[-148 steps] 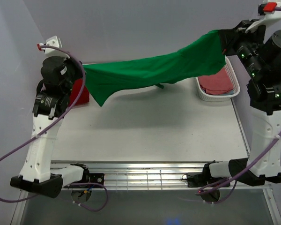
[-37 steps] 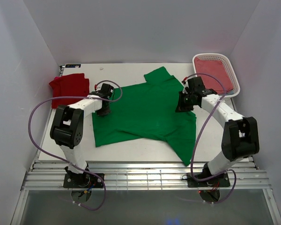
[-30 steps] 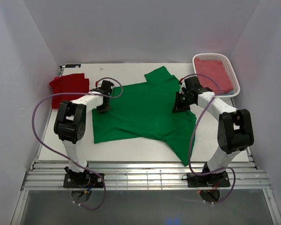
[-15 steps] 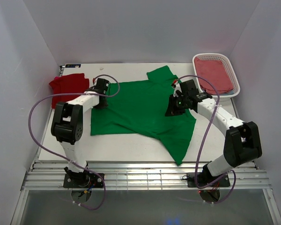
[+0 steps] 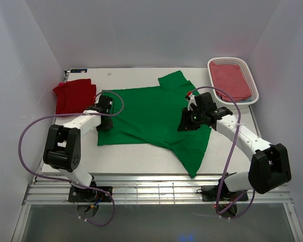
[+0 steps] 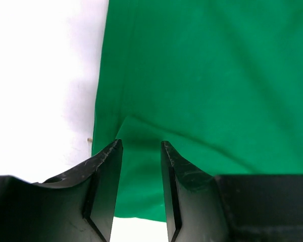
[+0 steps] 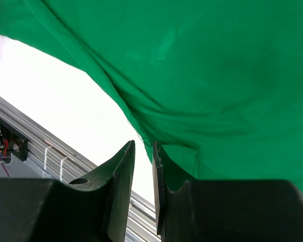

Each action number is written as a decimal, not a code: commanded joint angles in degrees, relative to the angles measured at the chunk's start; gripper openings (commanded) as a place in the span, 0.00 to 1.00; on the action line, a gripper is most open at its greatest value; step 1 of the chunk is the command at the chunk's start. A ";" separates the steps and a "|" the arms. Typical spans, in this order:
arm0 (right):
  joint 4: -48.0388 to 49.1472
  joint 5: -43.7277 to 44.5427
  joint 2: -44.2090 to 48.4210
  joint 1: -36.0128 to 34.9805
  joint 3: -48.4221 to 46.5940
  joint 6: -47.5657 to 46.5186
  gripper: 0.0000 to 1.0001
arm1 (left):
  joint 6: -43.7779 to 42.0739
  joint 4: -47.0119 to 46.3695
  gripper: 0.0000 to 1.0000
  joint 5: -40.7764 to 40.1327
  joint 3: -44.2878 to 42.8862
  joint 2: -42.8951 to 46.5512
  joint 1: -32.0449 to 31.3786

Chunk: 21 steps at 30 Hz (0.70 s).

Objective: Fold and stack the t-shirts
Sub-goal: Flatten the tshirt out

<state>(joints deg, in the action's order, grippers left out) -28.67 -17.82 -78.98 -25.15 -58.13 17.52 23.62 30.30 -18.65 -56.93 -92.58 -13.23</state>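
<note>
A bright green t-shirt [image 5: 151,113] lies spread flat across the middle of the table, with one sleeve pointing to the back and a flap trailing toward the near right. My left gripper [image 5: 105,121] hovers over its left edge. In the left wrist view, that gripper [image 6: 141,146] is open over the green t-shirt [image 6: 202,75], with nothing between the fingers. My right gripper [image 5: 187,123] is over the shirt's right side. In the right wrist view it [image 7: 143,146] stands narrowly open above the hem of the green t-shirt [image 7: 217,65]. A deep red t-shirt [image 5: 74,94] lies folded at the back left.
A white basket [image 5: 255,96] at the back right holds a pinkish-red cloth [image 5: 231,78]. The bare white table [image 5: 136,156] runs to a metal rail [image 5: 151,189] at the near edge. Grey walls close in the left, back and right sides.
Both grippers have gone from shut to open and let go of the green t-shirt. Both arms drew slightly toward the near edge. The shirt came down onto the table and now lies flat.
</note>
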 commanded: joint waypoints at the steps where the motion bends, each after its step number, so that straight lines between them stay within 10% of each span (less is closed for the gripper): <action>1: -0.16 0.77 2.95 -0.17 1.87 0.67 0.27 | 1.61 0.64 0.46 0.73 0.76 -0.85 0.23; 21: -1.74 0.69 6.30 -0.25 6.18 0.50 0.27 | 0.82 -0.34 0.41 -2.88 -1.70 0.29 0.23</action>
<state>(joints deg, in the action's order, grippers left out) -30.09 -16.67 -74.28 -25.15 -52.05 17.91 24.23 29.95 -19.68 -56.80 -94.70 -13.23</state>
